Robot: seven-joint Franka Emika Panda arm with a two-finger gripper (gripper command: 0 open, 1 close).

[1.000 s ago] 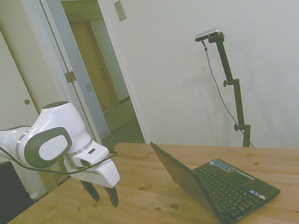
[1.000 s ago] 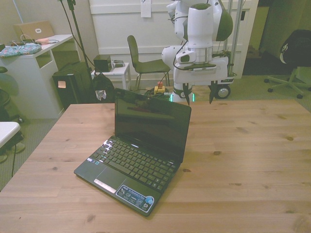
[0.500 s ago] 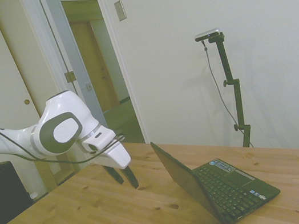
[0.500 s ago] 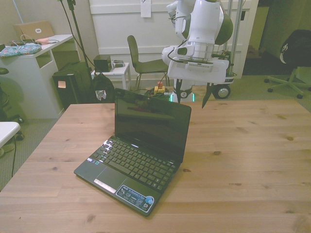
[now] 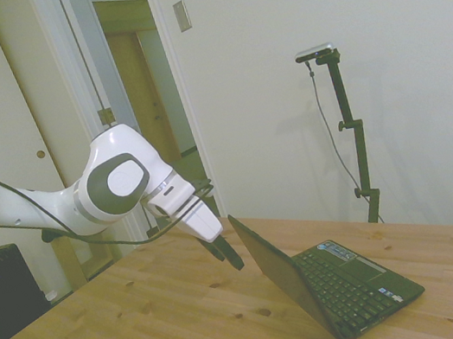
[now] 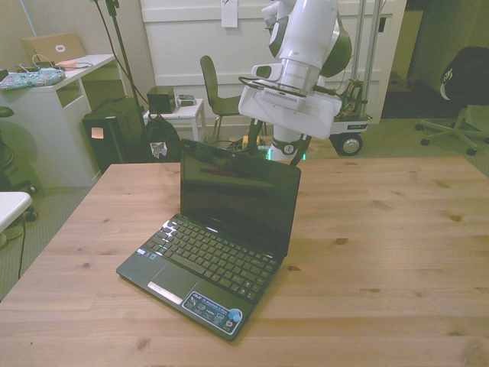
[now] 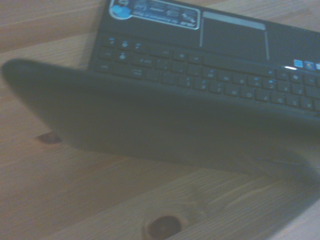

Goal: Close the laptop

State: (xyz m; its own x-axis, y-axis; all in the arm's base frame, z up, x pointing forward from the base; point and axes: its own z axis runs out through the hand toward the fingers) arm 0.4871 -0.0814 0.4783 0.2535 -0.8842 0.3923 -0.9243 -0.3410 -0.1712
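Where the laptop sits: laptop point(image 6: 221, 237) rests on the wooden table point(image 6: 397, 229), angled, its front corner toward the table's edge farthest from the robot and its hinge side near the table's middle
Lid: lid point(image 6: 237, 199) stands open, leaning slightly back past upright, with the keyboard point(image 6: 214, 256) fully exposed
Gripper: gripper point(image 5: 229, 257) hangs just behind the lid's back, near its top edge but apart from it; the front view shows its fingers spread and holding nothing
Wrist view: lid's top edge point(image 7: 150, 120) fills the middle as a blurred dark band with keys beyond it, so I judge the approach is lined up with the lid
Step in hand: closing in to push the lid forward and down
Risk – sliding: a push landing low on the lid's back would likely shove the light laptop across the table toward that far edge rather than fold the hinge
Risk – twisting: contact away from the lid's middle could spin the base on the smooth wood
Risk – slipping: the glossy back may let a fingertip skid over the top edge and onto the screen or keys
Risk – slamming: following through too hard could drive the lid down onto the keyboard
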